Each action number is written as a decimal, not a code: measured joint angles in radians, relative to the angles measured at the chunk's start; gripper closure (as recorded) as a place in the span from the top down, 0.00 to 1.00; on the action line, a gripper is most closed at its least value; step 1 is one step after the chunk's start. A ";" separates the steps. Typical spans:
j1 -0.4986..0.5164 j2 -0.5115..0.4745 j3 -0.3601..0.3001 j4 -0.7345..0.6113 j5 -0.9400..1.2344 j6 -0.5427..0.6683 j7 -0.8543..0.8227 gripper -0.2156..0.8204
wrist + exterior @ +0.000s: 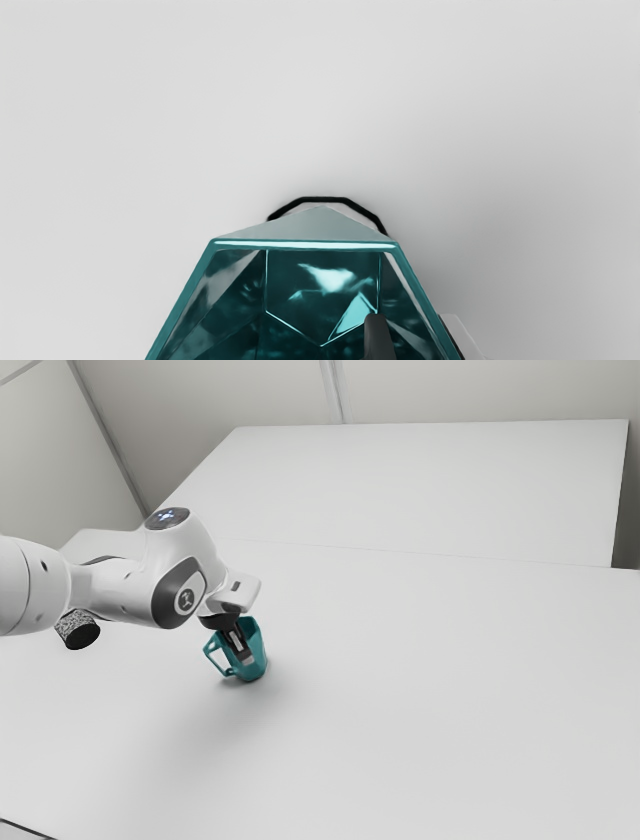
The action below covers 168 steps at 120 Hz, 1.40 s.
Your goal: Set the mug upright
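Exterior view: left of centre, the mug [259, 650] is mouth up, perhaps leaning slightly, its base at or near the surface [400, 680]; the hand [245, 657] is over its rim, whether wide, narrow or gripping I can't tell.

Wrist view: the mouth faces the camera at bottom centre. Any levelling should be gentle; release only suits a flat base, withdrawing along the wall.
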 joint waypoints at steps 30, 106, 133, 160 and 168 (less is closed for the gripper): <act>-0.025 -0.001 0.000 0.000 -0.001 -0.001 -0.003 0.35; -0.012 -0.115 -0.002 0.012 -0.001 -0.029 -0.008 0.60; -0.017 -0.066 -0.004 0.262 -0.008 -0.162 -0.031 0.71; 0.037 0.150 -0.007 0.700 -0.038 -0.523 -0.157 0.76; 0.044 0.191 -0.005 0.763 -0.046 -0.602 -0.199 0.77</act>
